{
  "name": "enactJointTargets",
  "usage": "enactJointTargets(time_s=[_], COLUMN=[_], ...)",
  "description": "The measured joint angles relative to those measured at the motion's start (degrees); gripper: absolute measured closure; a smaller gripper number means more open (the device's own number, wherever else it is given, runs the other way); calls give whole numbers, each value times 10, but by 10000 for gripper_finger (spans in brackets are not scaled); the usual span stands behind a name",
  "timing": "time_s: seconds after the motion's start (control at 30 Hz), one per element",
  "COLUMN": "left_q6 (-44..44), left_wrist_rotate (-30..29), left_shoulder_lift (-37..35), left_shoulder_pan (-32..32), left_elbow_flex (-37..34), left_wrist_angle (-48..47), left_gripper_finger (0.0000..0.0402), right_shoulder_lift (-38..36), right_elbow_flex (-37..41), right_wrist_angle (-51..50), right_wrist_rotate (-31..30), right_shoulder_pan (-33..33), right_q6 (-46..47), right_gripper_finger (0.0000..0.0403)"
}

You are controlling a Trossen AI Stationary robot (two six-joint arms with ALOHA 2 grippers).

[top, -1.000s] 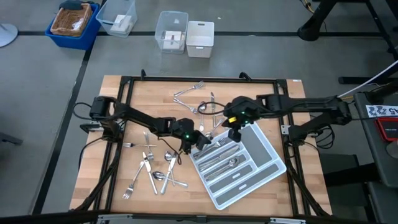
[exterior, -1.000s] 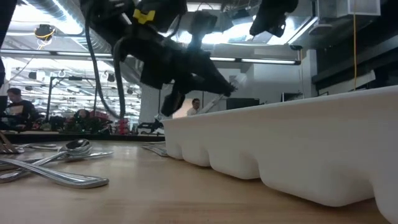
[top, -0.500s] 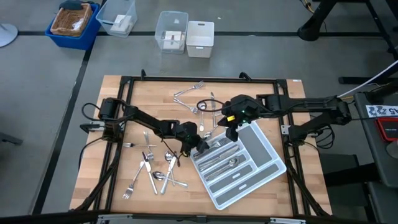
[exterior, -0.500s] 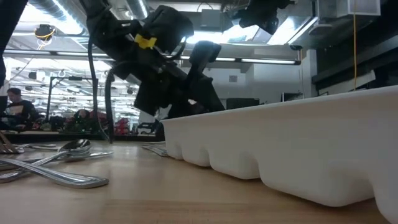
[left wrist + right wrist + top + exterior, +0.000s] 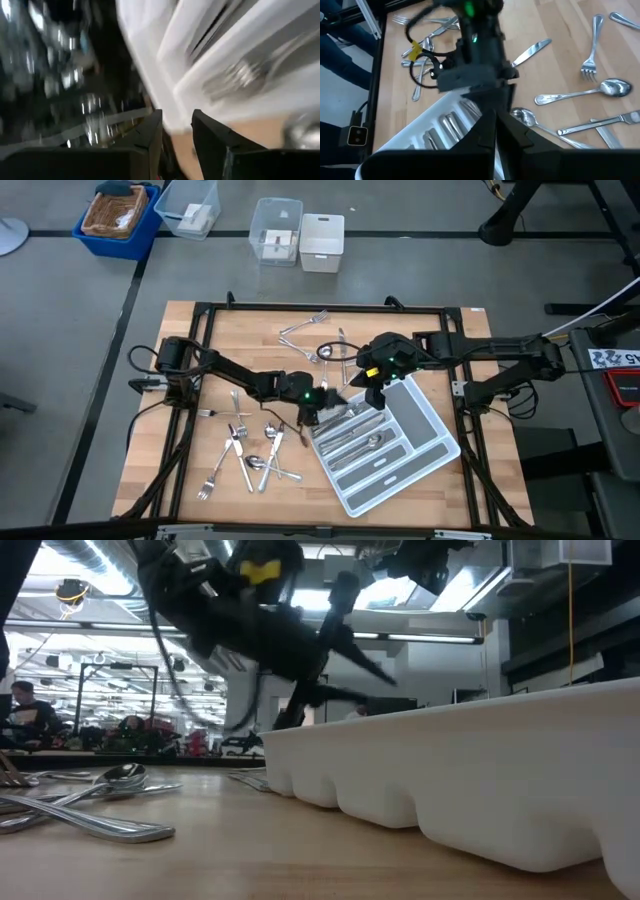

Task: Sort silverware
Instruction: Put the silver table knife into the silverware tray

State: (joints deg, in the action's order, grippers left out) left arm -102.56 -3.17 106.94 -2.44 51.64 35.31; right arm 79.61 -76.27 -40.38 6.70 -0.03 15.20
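Observation:
The light grey compartmented tray lies slantwise on the table's right half, with several pieces of silverware in its slots. More forks, spoons and knives lie loose on the wood at the near left, and a few lie at the far middle. My left gripper hovers open over the tray's left corner with nothing between its fingers. In the left wrist view, forks lie in a slot beyond it. My right gripper hangs shut over the tray's far end, holding nothing.
A black frame runs round the table. Beyond the far edge stand clear boxes, a white box and a blue bin. A loose knife, fork and spoon lie left of the tray.
My left gripper has opened over the tray's left corner. The shiny piece it carried between its fingers a second ago is no longer there. It dipped toward the tray's rim, then tipped its fingers back up.

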Motion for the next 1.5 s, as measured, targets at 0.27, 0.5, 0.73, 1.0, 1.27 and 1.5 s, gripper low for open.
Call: enactJointTargets(time_s=[0.27,0.5,0.73,1.0,1.27,1.5], left_q6=[339,699,1137,1606,1845,1961], left_wrist_rotate=[-83,-138,-140,-28,69,133], left_shoulder_lift=[-75,-156,-184,-184,-184,-184], left_shoulder_pan=[16,40,71,76,55,54], left_elbow_flex=[0,0,0,0,0,0], left_wrist_angle=[-40,-197,-330,-425,-460,-478], left_gripper_finger=[313,313,314,314,314,314], right_shoulder_lift=[-3,-33,-74,-70,-70,-70], right_elbow_flex=[0,-1,-1,-1,-1,-1], right_wrist_angle=[-8,-55,-89,-138,-143,-142], right_wrist_rotate=[0,-1,-20,-21,-21,-21], right_shoulder_pan=[0,-32,-120,-224,-290,-305], right_q6=[-19,-22,-51,-128,-235,-268], right_gripper_finger=[388,388,388,388,388,388])
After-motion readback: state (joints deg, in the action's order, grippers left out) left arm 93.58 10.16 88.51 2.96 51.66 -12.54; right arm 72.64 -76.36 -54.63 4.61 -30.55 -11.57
